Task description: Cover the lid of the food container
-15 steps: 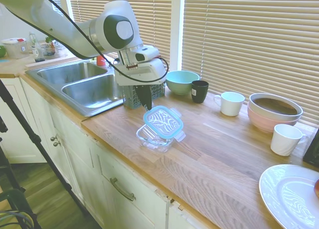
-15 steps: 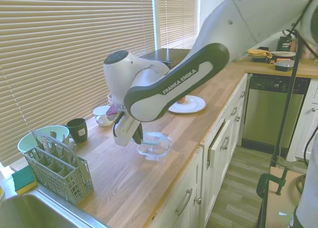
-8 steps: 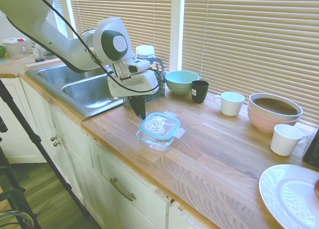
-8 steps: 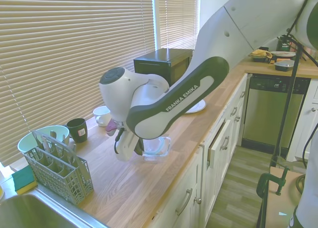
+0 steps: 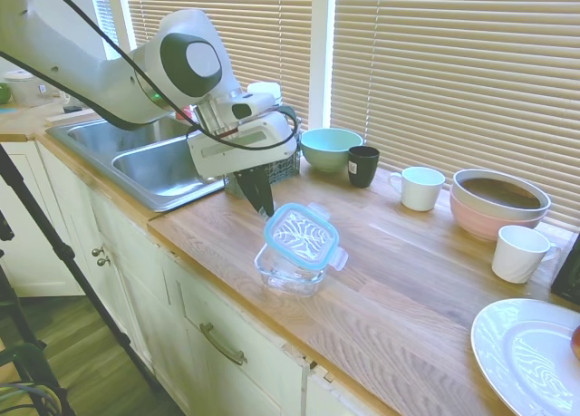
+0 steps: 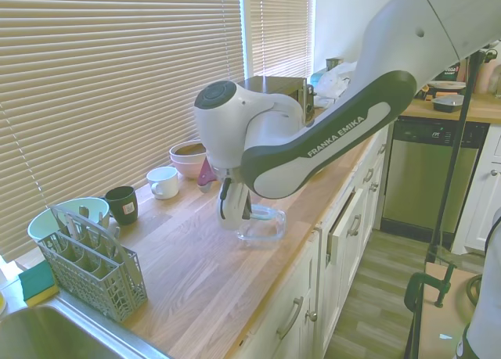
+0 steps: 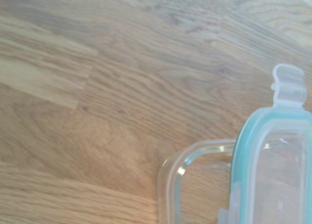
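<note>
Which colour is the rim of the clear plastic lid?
Teal-blue; the clear plastic lid shows it best in the wrist view.

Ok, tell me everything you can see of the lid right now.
The lid is a flat, rounded-square sheet of clear plastic with a teal-blue rim and clear snap tabs. It sits tilted and offset on the food container, leaving one container corner uncovered in the wrist view. The gripper hangs beside its sink-side edge; contact is unclear.

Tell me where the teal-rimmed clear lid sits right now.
In the first exterior view, the teal-rimmed clear plastic lid sits tilted on the clear food container, near the wooden counter's front edge, just right of the pincer.
</note>
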